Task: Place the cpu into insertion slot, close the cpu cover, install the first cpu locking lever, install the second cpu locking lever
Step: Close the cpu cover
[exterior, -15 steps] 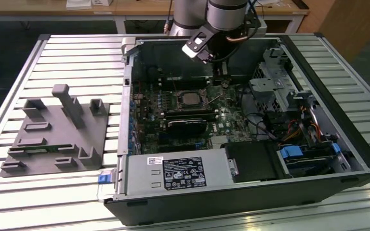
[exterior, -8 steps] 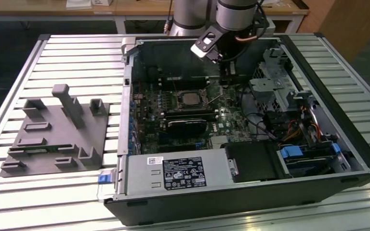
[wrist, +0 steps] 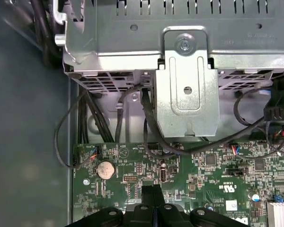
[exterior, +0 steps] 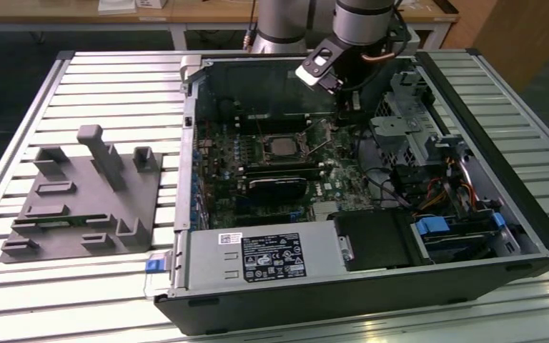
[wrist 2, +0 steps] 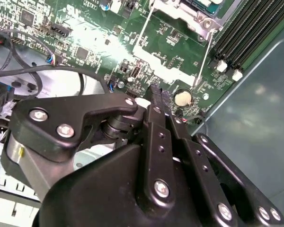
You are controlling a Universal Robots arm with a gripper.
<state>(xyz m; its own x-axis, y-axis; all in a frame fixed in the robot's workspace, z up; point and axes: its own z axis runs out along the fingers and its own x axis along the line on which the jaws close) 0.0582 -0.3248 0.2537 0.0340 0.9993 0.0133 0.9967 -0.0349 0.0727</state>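
Bench (exterior: 83, 71), edge at the exterior view's left: a grey fixture (exterior: 74, 207) of posts and pockets stands there, well apart from the work. From the centre to the opposite edge lies the open computer case (exterior: 351, 300), on its side. It holds the motherboard (exterior: 219, 168), a silver power supply (exterior: 265, 257) along one wall, and a metal drive cage (exterior: 399, 136) with cables beside it.

Task status, as I judge it: the cpu (exterior: 280, 146) sits in the insertion slot (exterior: 259, 139) at mid-board with its pale top showing, so placement looks done. The cpu cover (wrist 2: 173, 12) stands open, swung away from it. A thin locking lever (wrist 2: 203, 56) runs along the socket's side. Whether it is latched or free, I cannot tell. The cover and then the levers look like the outstanding items.

My gripper (exterior: 349, 114) is clenched, fingertips together with nothing between them. It is low over the board between the slot and the drive cage, just beside the coin cell (wrist 2: 182, 98).
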